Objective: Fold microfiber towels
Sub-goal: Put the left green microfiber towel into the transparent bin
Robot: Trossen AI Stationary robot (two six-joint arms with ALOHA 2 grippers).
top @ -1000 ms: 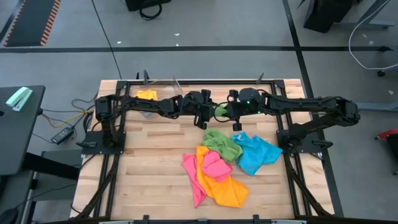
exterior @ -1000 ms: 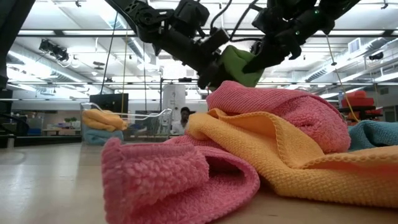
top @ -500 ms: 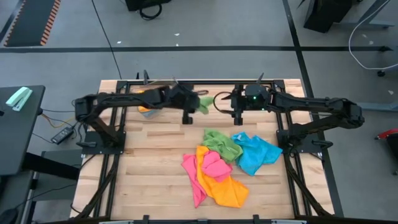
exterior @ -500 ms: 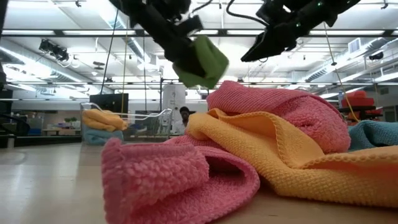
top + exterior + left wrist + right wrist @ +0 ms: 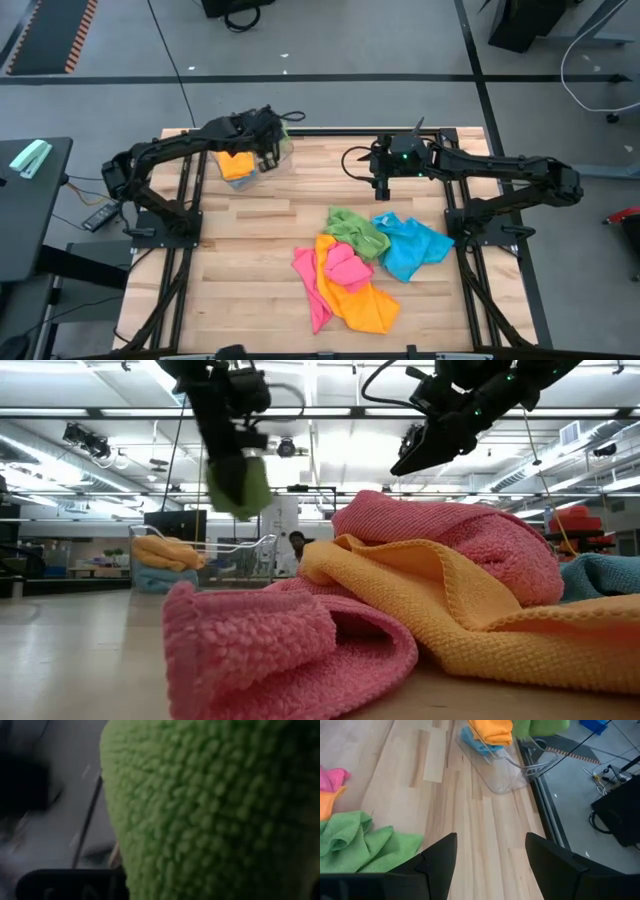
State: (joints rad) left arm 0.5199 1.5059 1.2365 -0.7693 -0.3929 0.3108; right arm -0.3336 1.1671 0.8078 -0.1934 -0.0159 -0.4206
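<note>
Bin (image 5: 262, 160) of clear plastic at the far left of the counter (image 5: 250, 260), an orange towel (image 5: 236, 164) stacked on a blue towel (image 5: 472, 740) inside it. Left end effector (image 5: 268, 150) right above the bin, narrowed onto a folded green towel (image 5: 240, 484) — gripped and hanging in the air over the bin in the low view, filling almost the whole left wrist view. Person (image 5: 296, 545) far off in the room behind, seen level across the counter beside the bin.

Middle of the counter: loose pile of towels, well apart from the bin. Crumpled green towel (image 5: 357, 231) at the far side of the pile, touching the crumpled blue towel (image 5: 412, 245) to its right. Nearer the front edge, a pink towel (image 5: 330, 272) tangled with a yellow-orange towel (image 5: 355, 292), the pink partly on top and partly under. None of the pile flat or folded.

Right end effector (image 5: 383, 186) in the air above bare wood just beyond the pile, between the bin and the right arm's base — fingers (image 5: 555, 865) spread wide, nothing between them. From the right wrist view: plank surface ahead, the crumpled green towel off to one side, the bin with its stack farther on at the counter's edge.
</note>
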